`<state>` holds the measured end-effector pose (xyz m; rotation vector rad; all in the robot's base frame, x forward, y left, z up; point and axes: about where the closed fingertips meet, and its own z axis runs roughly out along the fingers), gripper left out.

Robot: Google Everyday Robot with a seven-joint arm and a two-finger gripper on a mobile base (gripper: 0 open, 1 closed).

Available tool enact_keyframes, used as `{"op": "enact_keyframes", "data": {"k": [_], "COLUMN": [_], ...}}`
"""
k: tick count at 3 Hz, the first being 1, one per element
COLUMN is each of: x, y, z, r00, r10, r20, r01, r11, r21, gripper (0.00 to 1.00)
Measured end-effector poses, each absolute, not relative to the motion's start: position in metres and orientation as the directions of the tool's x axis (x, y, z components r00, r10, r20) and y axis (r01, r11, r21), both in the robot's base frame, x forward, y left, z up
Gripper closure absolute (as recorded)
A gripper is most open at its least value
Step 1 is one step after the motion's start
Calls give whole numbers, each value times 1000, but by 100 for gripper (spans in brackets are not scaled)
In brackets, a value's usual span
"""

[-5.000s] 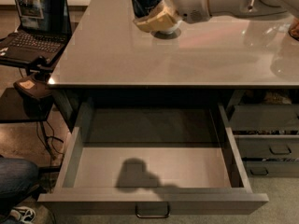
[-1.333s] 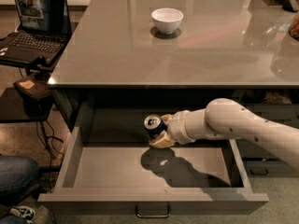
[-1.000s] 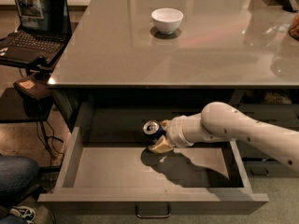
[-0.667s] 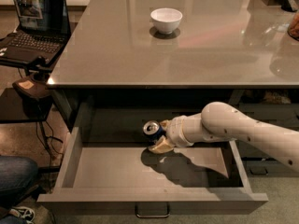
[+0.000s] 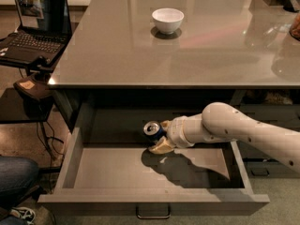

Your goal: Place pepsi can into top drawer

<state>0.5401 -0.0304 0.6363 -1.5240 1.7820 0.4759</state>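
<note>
Camera view: hand (image 5: 160, 136) reaches into the open top drawer (image 5: 154, 198) from the right side, opening around the pepsi can (image 5: 152, 129). Can sits at the hand's tip, tilted, silver top toward the camera, near the drawer's back. White bowl (image 5: 168, 20) stands on the tabletop (image 5: 117, 55) above.

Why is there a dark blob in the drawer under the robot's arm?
In the camera view the blob is a shadow: light from above hits the arm and the gripper, which is letting go of the can inside the drawer, so the floor under them goes dark. In the same view the table shines with pale glare.
</note>
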Motion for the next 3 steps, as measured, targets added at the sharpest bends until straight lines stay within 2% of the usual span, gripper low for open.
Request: {"op": "enact_keyframes", "data": {"k": [1,2,3], "x": [540,540,540], "y": [-30,-30,-30], "z": [636,636,636], "r00": [-30,-29,-29], "r10": [-686,-686,-686], "r20": [-727,-727,-727], "r01": [-957,-957,-957], "r11": [229,228,228], "r21": [-177,-177,-177], "gripper": [11,0,0]}}
